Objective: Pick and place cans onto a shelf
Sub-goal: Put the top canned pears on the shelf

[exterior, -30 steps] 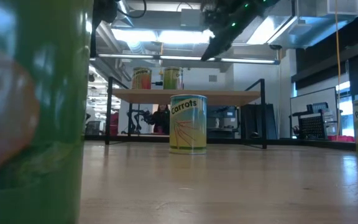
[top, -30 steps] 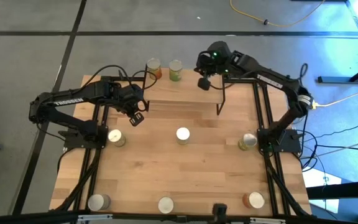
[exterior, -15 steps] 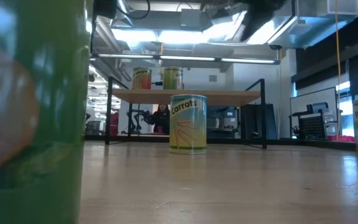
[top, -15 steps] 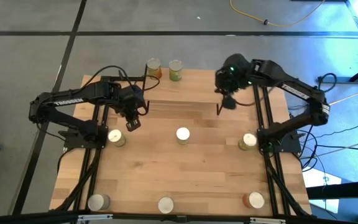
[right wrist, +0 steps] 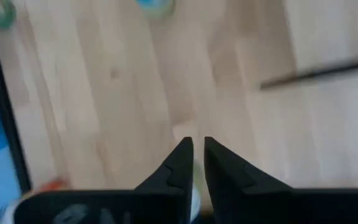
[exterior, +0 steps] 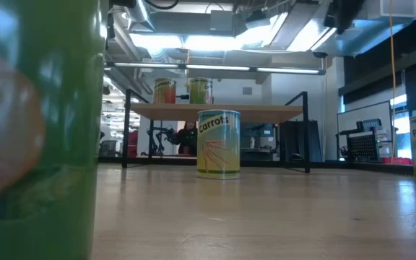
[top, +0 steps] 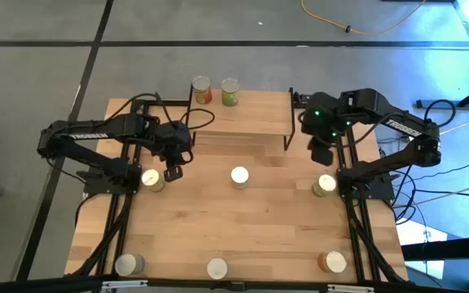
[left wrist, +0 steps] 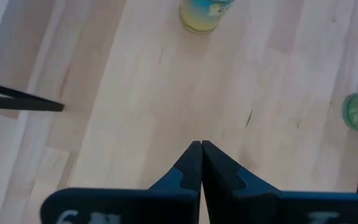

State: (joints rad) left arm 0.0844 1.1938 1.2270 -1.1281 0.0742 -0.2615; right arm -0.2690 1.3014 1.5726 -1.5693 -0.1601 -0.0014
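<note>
The shelf [top: 251, 114] stands at the table's far middle, with two cans [top: 201, 89] [top: 230, 91] upright on its top board at the far left corner. Several more cans stand upright on the table, among them one at the left [top: 151, 179], one in the middle [top: 239, 176] and one at the right [top: 326, 184]. My left gripper [top: 173, 172] [left wrist: 201, 149] hangs shut and empty over bare wood, just right of the left can. My right gripper [top: 320, 155] [right wrist: 195, 149] hovers right of the shelf, a little beyond the right can, with a narrow gap between its fingers and nothing in it.
Three cans stand along the near edge [top: 129, 264] [top: 217, 268] [top: 332, 262]. In the low view one green can [exterior: 35, 130] fills the left side, and the carrots can [exterior: 219, 143] stands in front of the shelf [exterior: 215, 110]. Black arm frames run down both table sides.
My right gripper has swung from above the shelf's far right corner toward the table's right and near edges, tipping to point more steeply down, and now hangs beside the shelf near the right can. My left gripper has drifted slightly toward the near edge and rolled a little.
</note>
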